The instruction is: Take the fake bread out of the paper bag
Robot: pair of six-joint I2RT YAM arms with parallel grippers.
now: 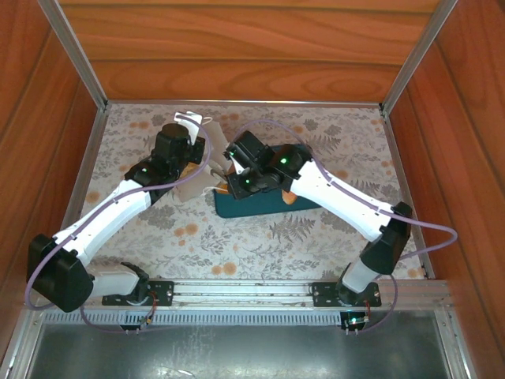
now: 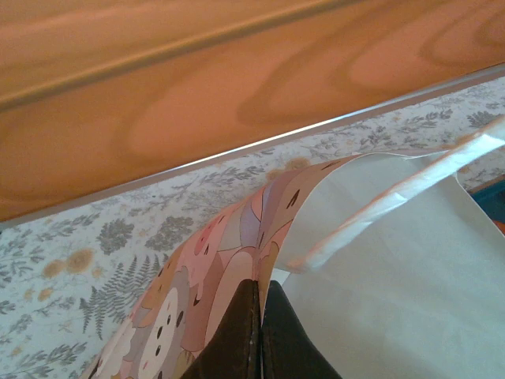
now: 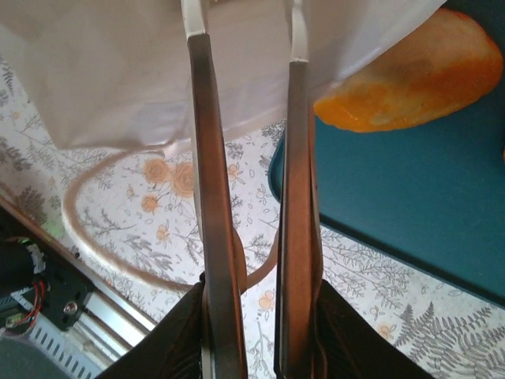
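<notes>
Bread removal is partway along, as I read it. My left gripper is pinched tight on the rim of the paper bag, whose wall curls over the fingers and shows a pink pattern. The bag sits toward the far edge of the table, left of the middle, with one loop handle lying flat on the cloth.

My right gripper points at the bag's white paper with its jaws a narrow slot apart, and I see nothing between them. Just beside its right finger one orange roll lies on the teal tray, its near end tucked under the bag's edge. The tray sits near the middle of the table, touching or overlapping the bag. I cannot see inside the bag, so I cannot tell how many pieces remain.

Next I would judge the right gripper needs to spread wider, find the bag's mouth rather than its wall, and reach in while the left keeps the rim held back. The thin paper could crumple or drag if I push against it.
</notes>
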